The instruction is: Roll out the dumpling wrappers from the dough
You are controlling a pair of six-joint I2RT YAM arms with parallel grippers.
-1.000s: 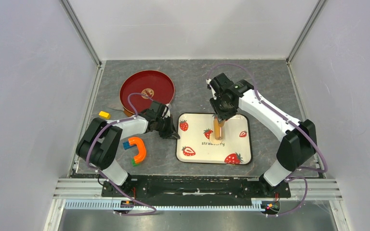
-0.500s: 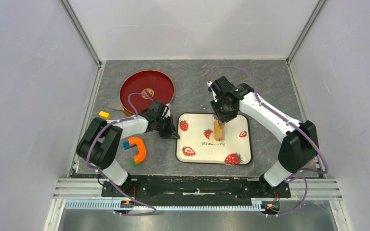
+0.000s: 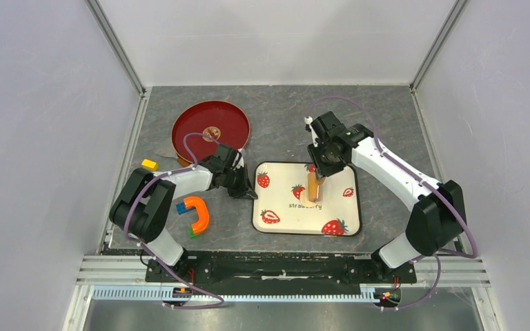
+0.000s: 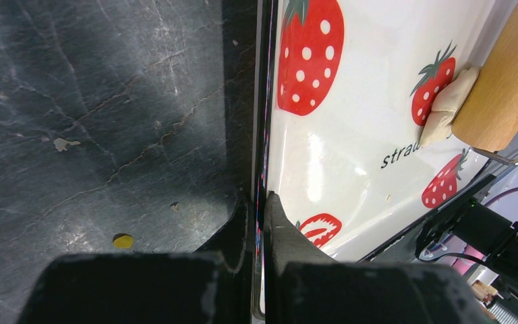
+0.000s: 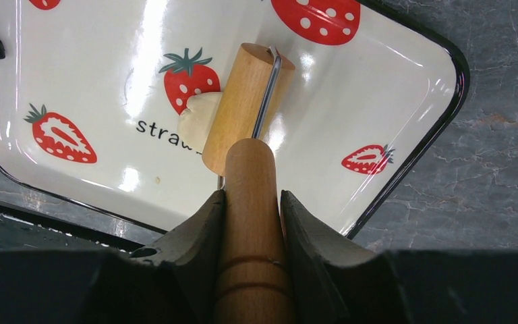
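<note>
One squashed cream dough lump (image 5: 199, 113) against roller (image 5: 245, 101); right jaws round handle (image 5: 251, 202), left jaws pinching tray (image 5: 378, 88).

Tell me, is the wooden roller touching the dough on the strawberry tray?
Touching. In the left wrist view the roller presses against the dough with no gap between them; the right wrist view agrees.

Left gripper (image 4: 258, 201) pinching strawberry tray (image 4: 364, 88) rim, dough (image 4: 448, 108) lump touching wooden roller (image 4: 506, 74)
</note>
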